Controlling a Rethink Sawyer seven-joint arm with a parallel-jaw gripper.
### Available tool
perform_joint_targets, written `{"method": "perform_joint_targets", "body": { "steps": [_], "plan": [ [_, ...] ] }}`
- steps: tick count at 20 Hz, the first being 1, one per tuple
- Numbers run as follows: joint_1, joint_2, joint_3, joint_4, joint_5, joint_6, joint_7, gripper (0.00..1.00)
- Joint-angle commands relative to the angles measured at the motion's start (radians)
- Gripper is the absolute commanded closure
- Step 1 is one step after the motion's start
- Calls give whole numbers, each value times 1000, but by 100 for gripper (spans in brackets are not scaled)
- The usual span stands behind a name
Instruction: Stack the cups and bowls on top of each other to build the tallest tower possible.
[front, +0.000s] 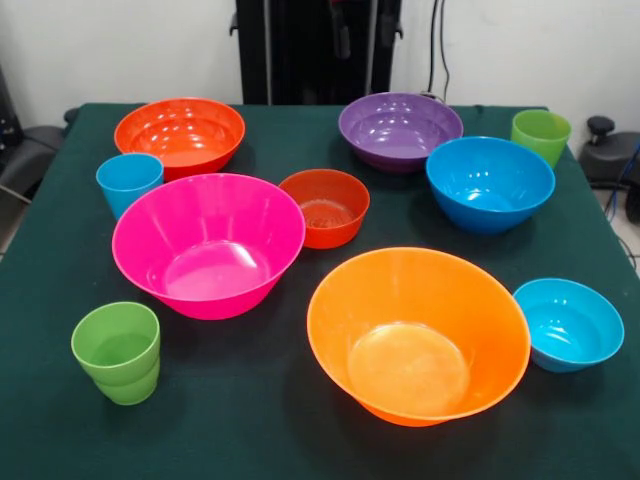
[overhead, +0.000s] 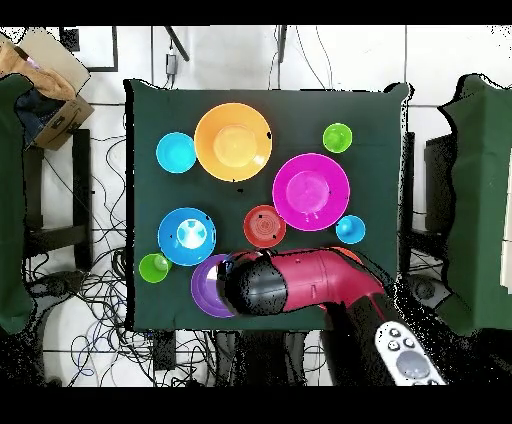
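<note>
All bowls and cups stand apart and open side up on the green table (front: 300, 440); nothing is stacked, so no tower shows. Large pink bowl (front: 208, 245) (overhead: 310, 191), large orange bowl (front: 418, 335) (overhead: 232, 141), medium red-orange bowl (front: 180, 135), purple bowl (front: 400, 130) (overhead: 205, 288), blue bowl (front: 490, 183) (overhead: 187, 236), small red-orange bowl (front: 324, 207) (overhead: 265, 225), small blue bowl (front: 568, 324) (overhead: 176, 152). Sky blue cup (front: 129, 183) (overhead: 350, 229). Green cups (front: 118, 352) (front: 540, 135). The arm (overhead: 300, 285) hangs over the robot side, covering part of the purple bowl; the gripper is hidden under it.
The black pedestal (front: 315, 50) stands behind the table's far edge. In the overhead view a cardboard box (overhead: 50, 90) lies off the table's corner, cables lie on the floor around it, and a white button panel is part of the robot's arm.
</note>
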Motion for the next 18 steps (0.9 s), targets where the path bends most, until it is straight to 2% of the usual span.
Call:
{"method": "perform_joint_targets", "body": {
  "steps": [1,3,9,18],
  "plan": [
    [-28,258,90,-84,-217,-54,-265,0],
    [-36,301,94,-100,-255,-75,-249,0],
    [-49,352,115,-126,-359,-65,-213,0],
    [-83,303,188,-100,-358,5,-186,0]
  ]
}}
